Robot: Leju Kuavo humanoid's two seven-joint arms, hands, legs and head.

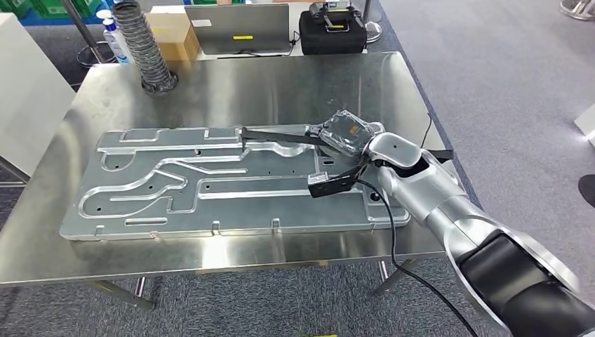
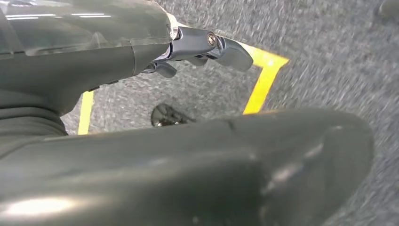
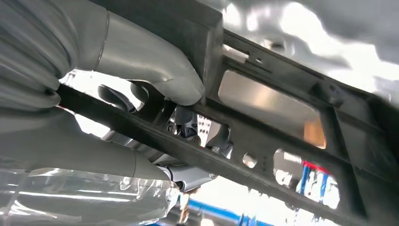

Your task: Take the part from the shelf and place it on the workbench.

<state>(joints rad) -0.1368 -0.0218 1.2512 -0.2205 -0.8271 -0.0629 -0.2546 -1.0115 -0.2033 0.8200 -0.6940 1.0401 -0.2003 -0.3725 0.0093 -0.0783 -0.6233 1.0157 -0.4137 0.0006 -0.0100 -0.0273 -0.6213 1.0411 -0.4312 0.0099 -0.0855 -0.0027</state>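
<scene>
My right hand [image 1: 345,135], wrapped in clear film, grips the part [image 1: 277,136], a long flat black frame with cut-out windows. The part reaches leftward from the hand, low over the large grey stamped metal plate [image 1: 210,189] that lies on the steel workbench [image 1: 281,84]. Whether the part touches the plate cannot be told. In the right wrist view the thumb [image 3: 155,70] and darker fingers [image 3: 188,127] close around one bar of the black part [image 3: 282,136]. My left hand [image 2: 197,44] hangs above grey carpet with a yellow floor line, holding nothing, its fingers loosely apart.
At the bench's far edge stand a corrugated hose [image 1: 144,45], a cardboard box [image 1: 172,31], a grey laptop [image 1: 235,28], a black case [image 1: 331,31] and a spray bottle [image 1: 114,38]. A white cabinet [image 1: 28,91] is at the left. A black cable [image 1: 393,239] hangs from my right forearm.
</scene>
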